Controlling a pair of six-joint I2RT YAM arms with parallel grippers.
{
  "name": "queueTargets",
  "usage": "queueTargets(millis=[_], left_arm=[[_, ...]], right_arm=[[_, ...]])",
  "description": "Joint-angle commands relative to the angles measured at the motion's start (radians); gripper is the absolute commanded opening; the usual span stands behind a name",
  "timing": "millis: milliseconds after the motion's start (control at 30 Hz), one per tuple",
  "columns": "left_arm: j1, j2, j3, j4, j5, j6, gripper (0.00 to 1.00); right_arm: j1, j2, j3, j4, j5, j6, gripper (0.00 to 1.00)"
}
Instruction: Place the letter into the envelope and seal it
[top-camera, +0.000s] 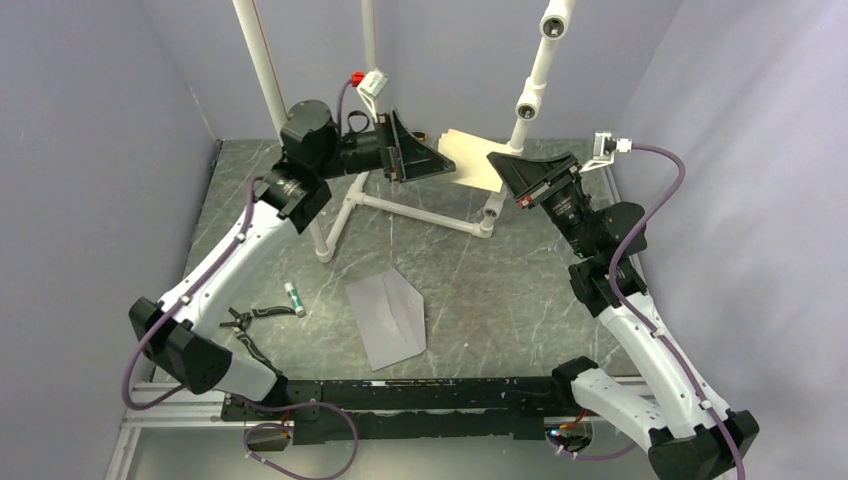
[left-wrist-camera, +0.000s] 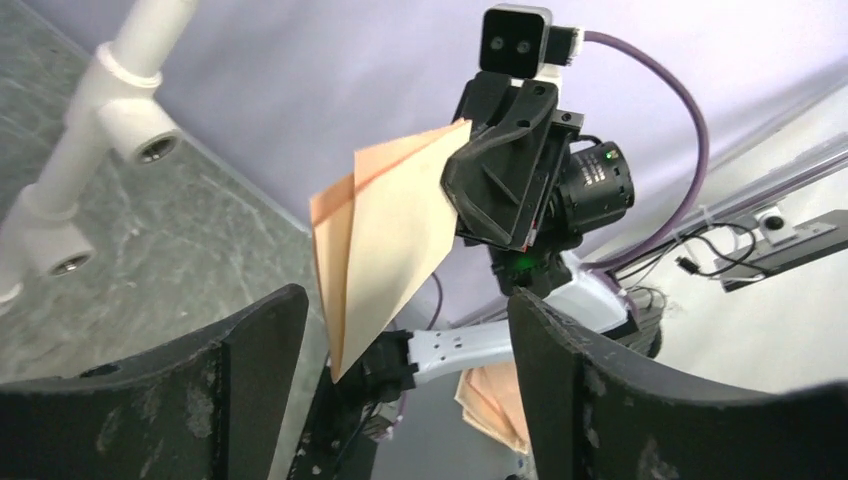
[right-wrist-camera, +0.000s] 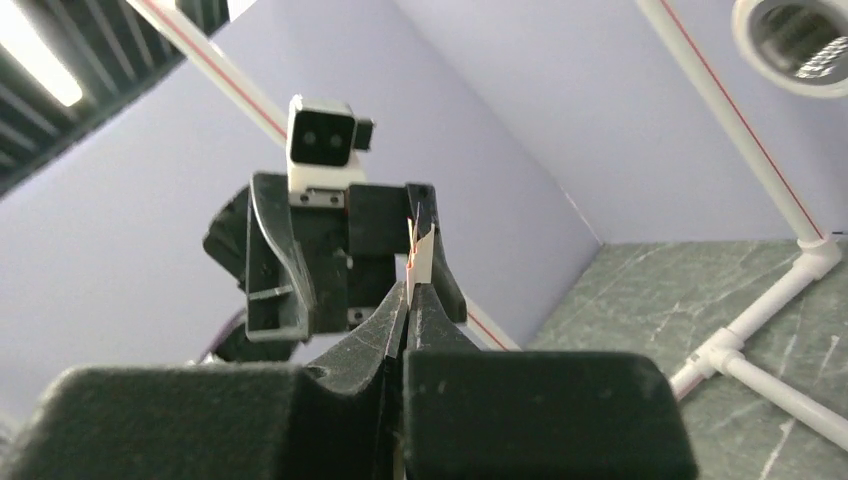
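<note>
Top external view: the table (top-camera: 520, 300) carries the envelope (top-camera: 386, 316), lying flat near the front edge. Its interior is not visible, so its contents cannot be told. The folded letter (left-wrist-camera: 390, 240) hangs above the far side, one corner hidden by the right gripper (right-wrist-camera: 408, 308), which is clamped on it. The left gripper (left-wrist-camera: 402, 305) gapes wide, holding nothing.

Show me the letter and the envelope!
letter (left-wrist-camera: 385, 245): left wrist view, middle of the folded tan sheet.
envelope (top-camera: 388, 318): top view, middle of its grey face on the table.
</note>
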Motion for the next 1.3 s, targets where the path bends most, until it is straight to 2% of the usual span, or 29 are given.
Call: queueTargets(millis=[0,133,167,200,233,267,333,400,500,533,600,633,733,900,1000,1067,1167,1200,1267], left_arm=[[-0.051,0.039,0.032,0.199,-0.039,-0.152,0.72],[-0.055,0.036,0.001,0.24,-0.03,-0.176,0.48],[-0.055,0.029,-0.009,0.23,-0.033,-0.163,0.39],[-0.055,0.021,-0.018,0.208,-0.038,-0.143,0.22],[-0.054,0.014,-0.022,0.182,-0.047,-0.12,0.1],[-0.054,0.009,-0.021,0.158,-0.052,-0.097,0.04],[-0.053,0.001,-0.018,0.131,-0.057,-0.056,0.03],[-0.053,-0.008,-0.011,0.102,-0.048,0.002,0.03],[-0.053,-0.02,0.002,0.015,-0.004,0.121,0.03],[-0.053,-0.02,0.012,-0.032,0.038,0.174,0.03],[-0.053,-0.026,0.029,-0.127,0.12,0.296,0.03],[-0.052,-0.029,0.041,-0.185,0.164,0.36,0.03],[-0.053,-0.026,0.087,-0.376,0.272,0.523,0.03],[-0.052,-0.014,0.142,-0.564,0.387,0.695,0.03],[-0.053,-0.017,0.15,-0.619,0.385,0.752,0.03],[-0.053,-0.02,0.151,-0.637,0.394,0.772,0.03],[-0.052,-0.02,0.15,-0.661,0.399,0.795,0.03],[-0.053,-0.02,0.15,-0.673,0.399,0.801,0.03],[-0.053,-0.02,0.15,-0.686,0.404,0.81,0.03]], right_arm=[[0.006,-0.002,-0.003,0.154,0.15,0.11,0.0],[0.007,-0.022,-0.034,0.17,0.207,0.129,0.0],[0.007,-0.026,-0.034,0.162,0.207,0.122,0.0],[0.007,-0.029,-0.031,0.146,0.199,0.107,0.0],[0.007,-0.035,-0.024,0.119,0.185,0.08,0.0],[0.007,-0.044,-0.016,0.085,0.17,0.048,0.0],[0.005,-0.067,0.005,-0.013,0.124,-0.028,0.0],[0.005,-0.099,0.039,-0.135,0.092,-0.127,0.21],[0.004,-0.127,0.117,-0.333,0.066,-0.277,0.64],[0.003,-0.128,0.15,-0.426,0.057,-0.333,0.74],[0.004,-0.12,0.232,-0.539,0.003,-0.436,0.85],[0.004,-0.11,0.266,-0.594,-0.041,-0.488,0.87],[0.004,-0.05,0.372,-0.744,-0.215,-0.605,0.89],[0.004,0.085,0.495,-0.928,-0.469,-0.703,0.89],[0.005,0.14,0.505,-0.956,-0.624,-0.707,0.89],[0.006,0.149,0.483,-0.929,-0.676,-0.687,0.87],[0.007,0.144,0.454,-0.88,-0.707,-0.654,0.81],[0.007,0.145,0.448,-0.866,-0.713,-0.642,0.77],[0.007,0.15,0.443,-0.851,-0.717,-0.624,0.61]])
